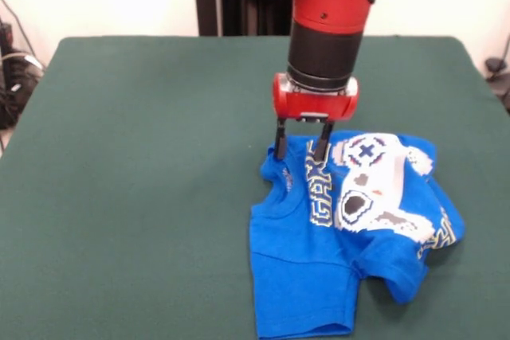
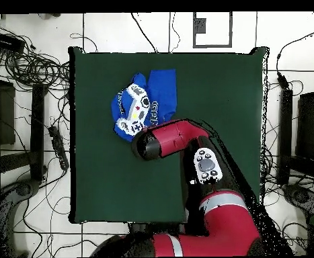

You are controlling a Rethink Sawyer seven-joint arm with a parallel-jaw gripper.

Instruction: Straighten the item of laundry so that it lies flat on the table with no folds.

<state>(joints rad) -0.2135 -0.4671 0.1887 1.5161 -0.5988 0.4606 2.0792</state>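
Observation:
The item of laundry [image 1: 319,268] is a bright blue T-shirt lying crumpled at the near right of the green table [image 1: 135,157]. Its white-grey controller print [image 1: 370,185] is bunched and folded over, and the lettering runs along a crease. My gripper [image 1: 300,153] points straight down at the shirt's far left edge. Its two fingers stand apart, open, with their tips on or just above the blue cloth. In the overhead view the shirt [image 2: 161,91] lies near the table's [image 2: 220,134] top edge, and the arm's wrist [image 2: 148,144] hides the gripper.
The red arm [image 2: 186,138] reaches across the table from the bottom right. Cables and dark equipment [image 2: 31,67] lie on the floor around the table. A cable bundle [image 1: 16,77] sits off the table's left side.

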